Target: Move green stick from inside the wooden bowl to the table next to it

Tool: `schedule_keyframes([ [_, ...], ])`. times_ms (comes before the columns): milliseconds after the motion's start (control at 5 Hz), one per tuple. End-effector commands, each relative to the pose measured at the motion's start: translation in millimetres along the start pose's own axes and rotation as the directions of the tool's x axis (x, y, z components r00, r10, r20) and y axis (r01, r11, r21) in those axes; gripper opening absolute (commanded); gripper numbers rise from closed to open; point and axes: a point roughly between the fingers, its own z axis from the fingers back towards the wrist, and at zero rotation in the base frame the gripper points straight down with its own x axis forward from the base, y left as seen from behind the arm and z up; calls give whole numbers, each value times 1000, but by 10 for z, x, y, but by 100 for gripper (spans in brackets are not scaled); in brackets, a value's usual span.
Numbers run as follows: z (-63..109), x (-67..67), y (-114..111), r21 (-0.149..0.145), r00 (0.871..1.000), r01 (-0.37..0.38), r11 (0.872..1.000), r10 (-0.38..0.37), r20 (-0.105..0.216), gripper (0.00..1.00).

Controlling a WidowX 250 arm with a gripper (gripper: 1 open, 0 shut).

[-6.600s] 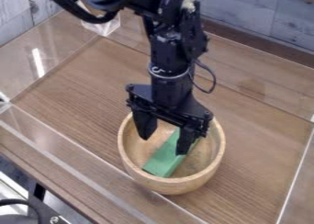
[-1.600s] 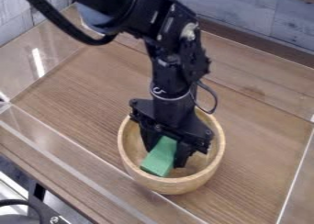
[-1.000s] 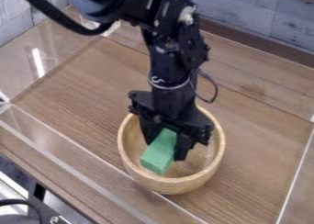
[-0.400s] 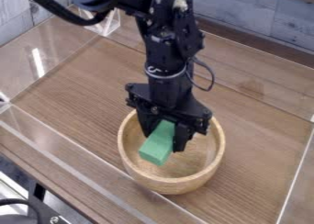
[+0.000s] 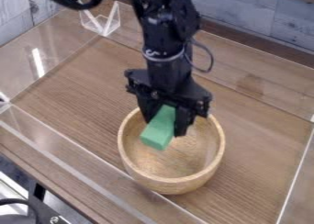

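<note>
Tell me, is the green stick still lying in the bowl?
No, it's lifted: the green stick hangs from the gripper, above the bowl's bare bottom.

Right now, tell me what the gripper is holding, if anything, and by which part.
The gripper holds the green stick by its upper end; the lower end hangs free over the wooden bowl.

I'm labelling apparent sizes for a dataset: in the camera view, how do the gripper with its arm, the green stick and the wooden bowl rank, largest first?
1. Gripper with its arm
2. Wooden bowl
3. Green stick, its upper part hidden
</note>
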Motion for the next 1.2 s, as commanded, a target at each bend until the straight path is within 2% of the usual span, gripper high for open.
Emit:
schedule_keyframes([
  [0,235,160,21,-19,996,-26,999,27,86,0],
  [200,293,259,104,-24,992,-60,998,63,107,0],
  [600,281,345,409,-17,987,-92,996,94,129,0],
  [1000,197,305,329,-18,990,-64,998,66,126,0],
])
